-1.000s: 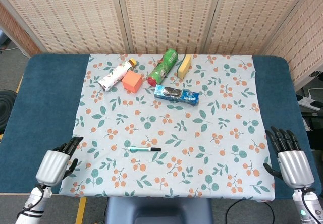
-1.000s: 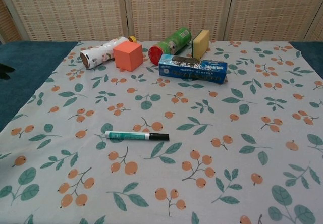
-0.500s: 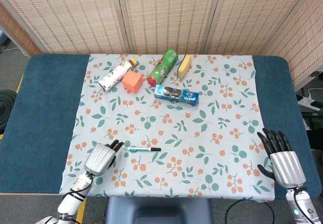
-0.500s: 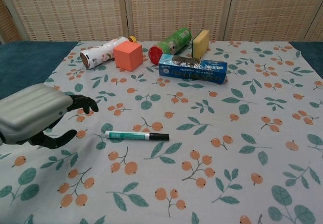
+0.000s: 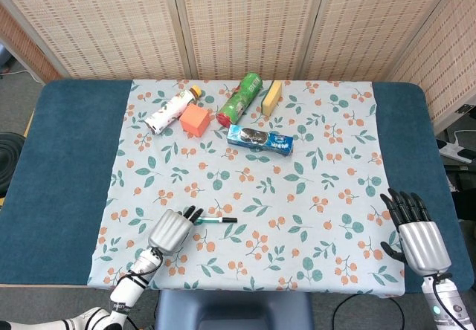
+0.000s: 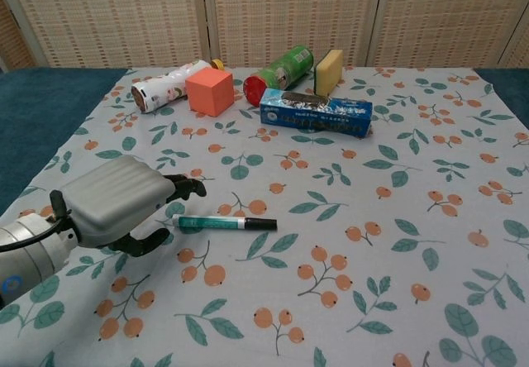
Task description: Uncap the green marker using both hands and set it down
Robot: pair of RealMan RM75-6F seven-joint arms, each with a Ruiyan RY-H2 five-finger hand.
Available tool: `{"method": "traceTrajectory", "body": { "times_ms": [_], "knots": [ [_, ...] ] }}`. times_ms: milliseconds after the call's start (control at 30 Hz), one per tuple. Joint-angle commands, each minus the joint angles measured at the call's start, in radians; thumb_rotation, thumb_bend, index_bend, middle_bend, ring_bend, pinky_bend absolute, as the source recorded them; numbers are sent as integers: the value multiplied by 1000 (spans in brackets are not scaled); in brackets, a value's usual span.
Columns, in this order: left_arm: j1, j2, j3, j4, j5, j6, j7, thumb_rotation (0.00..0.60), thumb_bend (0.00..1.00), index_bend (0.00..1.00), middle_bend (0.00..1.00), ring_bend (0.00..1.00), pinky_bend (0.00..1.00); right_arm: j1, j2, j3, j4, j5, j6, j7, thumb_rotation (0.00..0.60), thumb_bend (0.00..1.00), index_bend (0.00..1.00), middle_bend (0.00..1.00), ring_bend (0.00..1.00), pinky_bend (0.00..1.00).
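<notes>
Green marker point(image 6: 225, 221) beside left hand point(image 6: 124, 204); toothpaste box point(image 6: 316, 112) well apart.

A lab-style test setup: props on a cloth-covered table point(image 5: 67, 159), wicker screens point(image 5: 245, 21) behind.

1. The head view looks steeply down from above the near edge of the bench point(image 5: 67, 159), facing the far screen point(image 5: 245, 21), and takes in the whole patterned cloth point(image 5: 327, 166).
2. The chest view sits lower and nearer, facing the same way at a shallow slant, so the cloth point(image 6: 413, 218) fills it.
3. Both share the green marker point(image 5: 218, 219) point(image 6: 225, 221), the left hand point(image 5: 173, 230) point(image 6: 116, 206) and the far row of things; only the head view catches the right hand point(image 5: 416, 233).
</notes>
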Motion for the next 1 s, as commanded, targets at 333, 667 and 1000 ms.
{"method": "traceTrajectory", "body": {
  "times_ms": [333, 667, 1000],
  "knots": [
    [-31, -102, 32, 158, 71, 72, 26, 600, 445, 342, 415, 678, 994, 2, 6, -2, -9, 9, -9, -2, 600, 58, 0, 0, 0, 30],
    [-43, -155, 35, 232, 71, 79, 68, 600, 443, 332, 398, 678, 970, 2, 18, -2, -20, 12, -8, 7, 600, 58, 0, 0, 0, 30],
    [-50, -172, 42, 262, 58, 70, 109, 600, 444, 368, 454, 678, 968, 1, 25, -3, -23, 10, -6, 14, 600, 58, 0, 0, 0, 30]
  ]
}}
